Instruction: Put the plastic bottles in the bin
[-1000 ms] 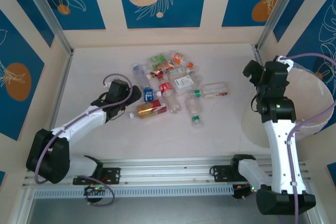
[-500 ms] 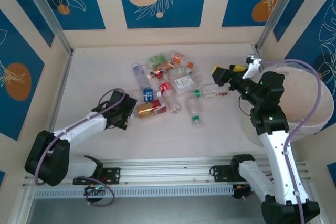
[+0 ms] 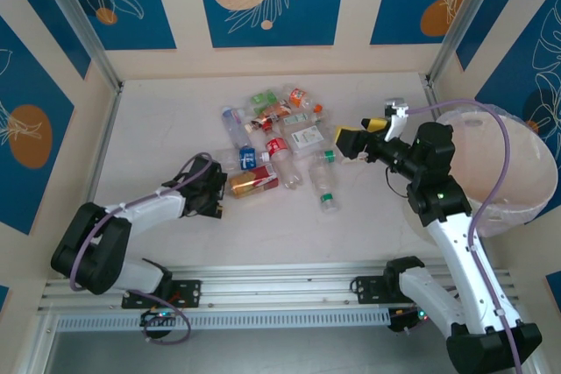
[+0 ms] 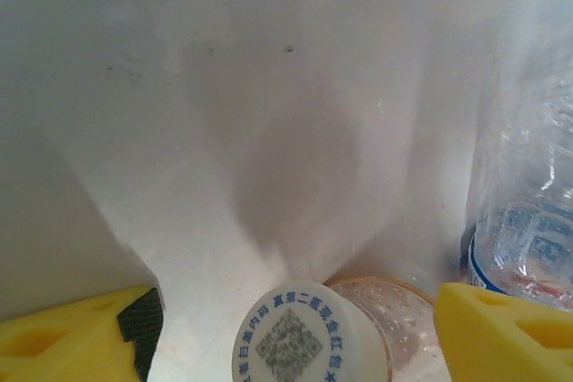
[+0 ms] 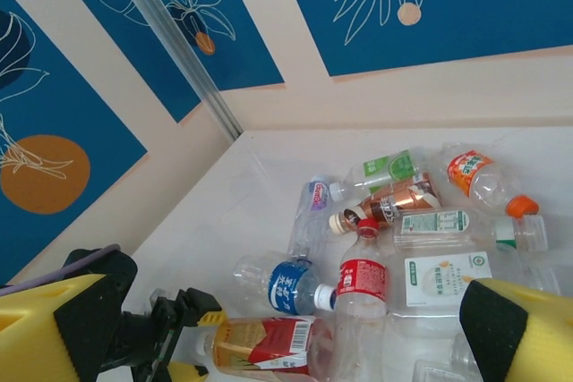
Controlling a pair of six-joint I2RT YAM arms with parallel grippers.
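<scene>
Grasp step, likely: the left gripper (image 3: 218,192), jaws apart, straddles the cap (image 4: 300,337) of the bottle (image 3: 254,181) at the near-left edge of the pile (image 3: 279,148). The right gripper (image 3: 359,133) hovers open right of the pile, bin (image 3: 521,168) farther right. Likely next: close, lift.

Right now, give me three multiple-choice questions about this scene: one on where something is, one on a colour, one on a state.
1. Where is the bin?
A. On the left side
B. On the right side
C. In the middle

2. What colour is the cap between the left gripper fingers?
A. Orange
B. Green
C. White

3. How is the right gripper?
A. Open, holding nothing
B. Shut on a bottle
C. Down inside the bin

Answers:
1 B: the overhead view shows the bin at the far right.
2 C: the wrist view shows a white cap with blue print.
3 A: its yellow fingers stand wide apart above the bottles.
</scene>
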